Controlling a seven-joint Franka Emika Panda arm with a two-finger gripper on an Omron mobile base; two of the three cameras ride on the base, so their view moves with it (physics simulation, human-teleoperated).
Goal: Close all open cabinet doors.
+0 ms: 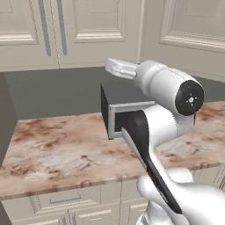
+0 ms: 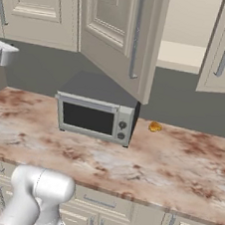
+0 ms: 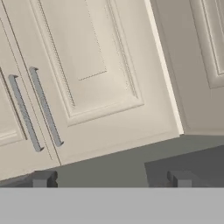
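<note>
Arm [image 1: 162,132] close in, raised toward upper cabinets. Gripper [image 3: 111,179] fingers apart, holding nothing, facing shut doors [image 3: 87,74]. Two open doors [image 2: 119,35] swing out over toaster oven [image 2: 95,117], right of gripper; likely next to push.

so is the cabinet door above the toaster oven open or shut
Open. The cabinet door swings out over the toaster oven, leaving the pale cabinet interior exposed beside it.
</note>
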